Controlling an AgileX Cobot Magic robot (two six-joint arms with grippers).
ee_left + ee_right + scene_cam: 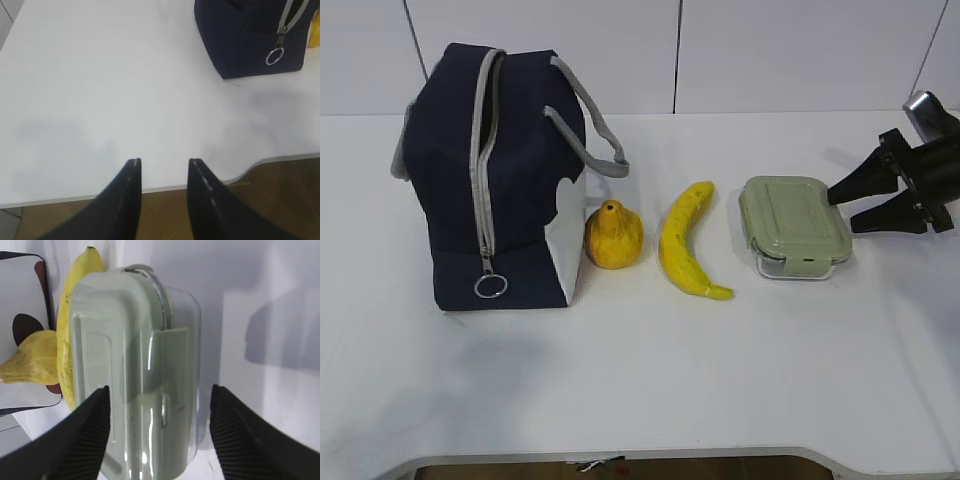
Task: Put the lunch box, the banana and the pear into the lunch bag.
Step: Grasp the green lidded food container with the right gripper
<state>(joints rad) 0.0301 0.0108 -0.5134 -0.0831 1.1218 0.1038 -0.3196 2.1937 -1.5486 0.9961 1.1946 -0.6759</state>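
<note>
No readable text, label, brand, number or sign is showing in any view. Lunch bag (490, 190): navy fabric with a white side panel, no logo showing. Lunch box (794, 224): lid is showing only moulded ridges, no lettering. Banana (685, 240) and pear (613, 236): no stickers showing. Surface (640, 380): blank white.
</note>
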